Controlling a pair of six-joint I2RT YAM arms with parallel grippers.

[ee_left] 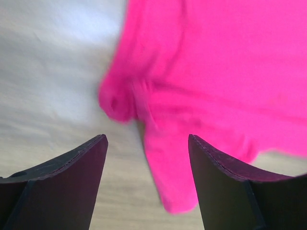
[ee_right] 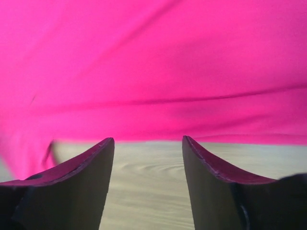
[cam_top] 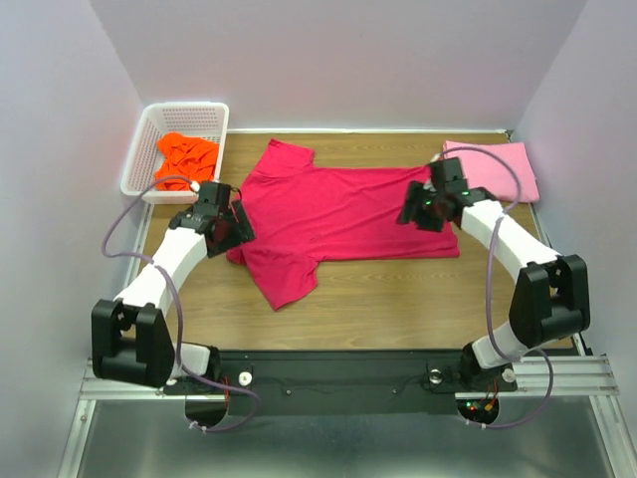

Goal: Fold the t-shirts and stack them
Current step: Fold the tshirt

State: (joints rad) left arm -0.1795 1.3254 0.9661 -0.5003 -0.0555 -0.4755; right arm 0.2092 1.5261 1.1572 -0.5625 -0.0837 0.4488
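Two pincers hang over the ends of the crimson-red t-shirt point(cam_top: 338, 214), and both are spread wide with nothing in them. The left pincer point(ee_left: 146, 139) is at the neck end of the shirt. A bumpy edge of red cloth lies just past its fingers point(ee_left: 76, 167), and one flap reaches down between them, close to one finger. The picture there is blurry. The right pincer point(ee_right: 147, 139) is at the bottom end of the shirt. The straight red edge runs across just past its tips, with bare wood between the fingers.

The red shirt lies flat across the middle of the table point(cam_top: 398, 299). One sleeve points to the back and one points to the front. In front of the shirt there is a wide strip of bare wood, up to where the arms are bolted on.

Just behind the left pincer sits the white basket point(cam_top: 134, 169) in the back left corner, with the bright orange t-shirt point(cam_top: 186, 159) crumpled inside. Just behind the right pincer, the light pink t-shirt point(cam_top: 495, 169) lies folded in the back right corner, and the arm's cable loops over it. Plain walls close in the left, right and back sides.
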